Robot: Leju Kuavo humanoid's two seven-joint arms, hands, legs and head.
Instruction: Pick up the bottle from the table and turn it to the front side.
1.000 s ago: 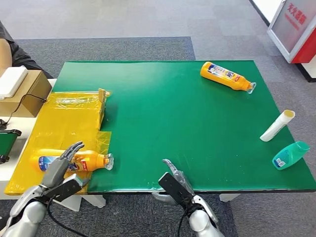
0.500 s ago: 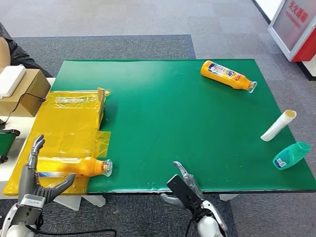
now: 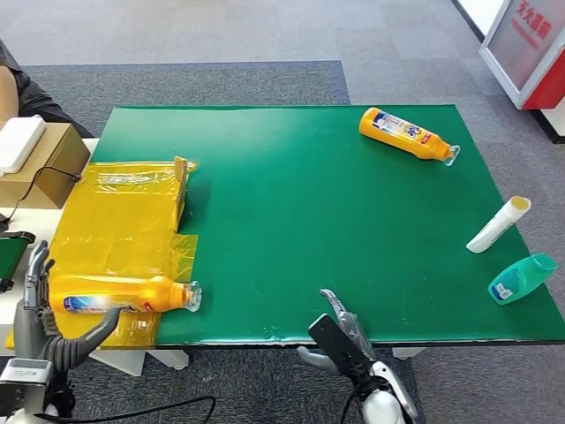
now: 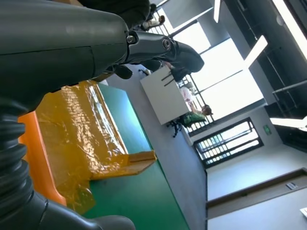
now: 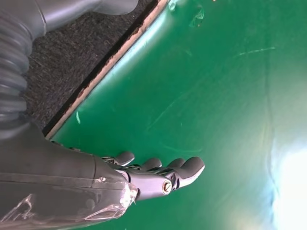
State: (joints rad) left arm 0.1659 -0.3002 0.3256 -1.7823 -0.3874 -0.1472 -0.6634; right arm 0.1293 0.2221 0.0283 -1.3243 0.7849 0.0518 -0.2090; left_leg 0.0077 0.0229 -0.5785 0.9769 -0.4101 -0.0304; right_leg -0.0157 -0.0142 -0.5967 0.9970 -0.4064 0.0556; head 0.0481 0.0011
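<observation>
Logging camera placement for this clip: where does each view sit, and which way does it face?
Head view: high on the body, looking down at the green table; both hands show, left hand, right hand.
Left wrist view: behind the left hand, facing the orange plastic bottle.
Right wrist view: behind the right hand, facing the table's edge.
All three share the table.

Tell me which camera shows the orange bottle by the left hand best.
The head view: the whole orange bottle lies on yellow plastic beside the left hand. The left wrist view catches an orange sliver; the right wrist view, green table.
</observation>
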